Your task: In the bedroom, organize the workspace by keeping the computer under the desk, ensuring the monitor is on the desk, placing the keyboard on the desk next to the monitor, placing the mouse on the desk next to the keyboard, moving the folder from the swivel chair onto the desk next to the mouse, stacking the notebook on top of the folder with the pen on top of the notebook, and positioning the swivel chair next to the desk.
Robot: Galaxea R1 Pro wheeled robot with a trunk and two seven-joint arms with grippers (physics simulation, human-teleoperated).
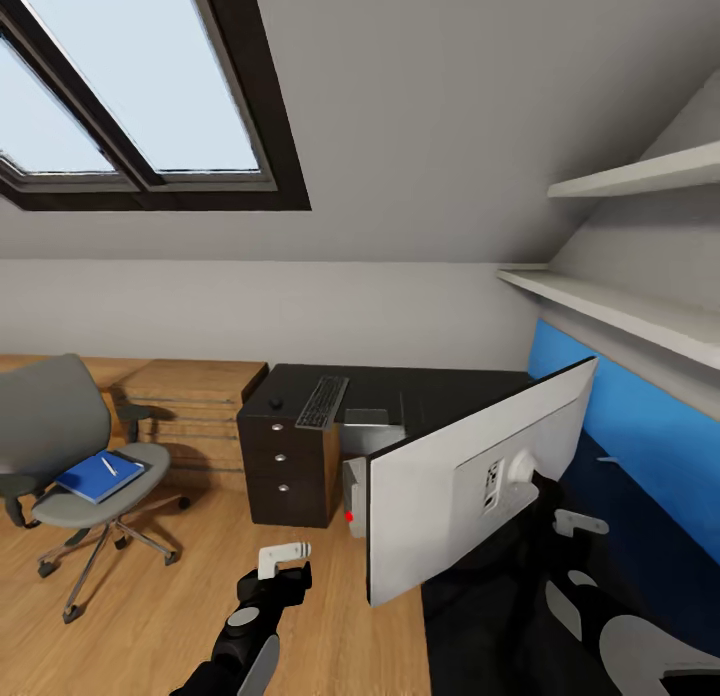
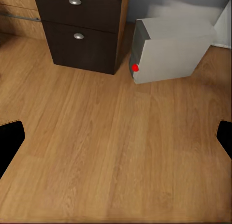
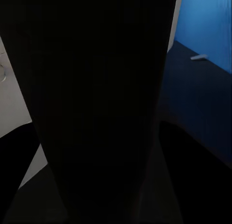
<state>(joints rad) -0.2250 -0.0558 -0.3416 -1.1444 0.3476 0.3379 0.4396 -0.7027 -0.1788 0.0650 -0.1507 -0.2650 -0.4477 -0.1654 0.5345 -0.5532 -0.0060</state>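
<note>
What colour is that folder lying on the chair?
Bright blue; the folder shows best in the head view.

Head and left wrist views share the computer (image 1: 352, 491), wrist nearer

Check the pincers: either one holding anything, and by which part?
Left pincer is open over bare floor, holding nothing. Right pincer sits behind the monitor at its stand; a grip there looks likely, but contact can't be confirmed.

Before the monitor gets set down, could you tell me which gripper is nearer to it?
Right. The right gripper is up against the monitor at its stand mount; the left gripper hangs over the floor, apart from it.
</note>
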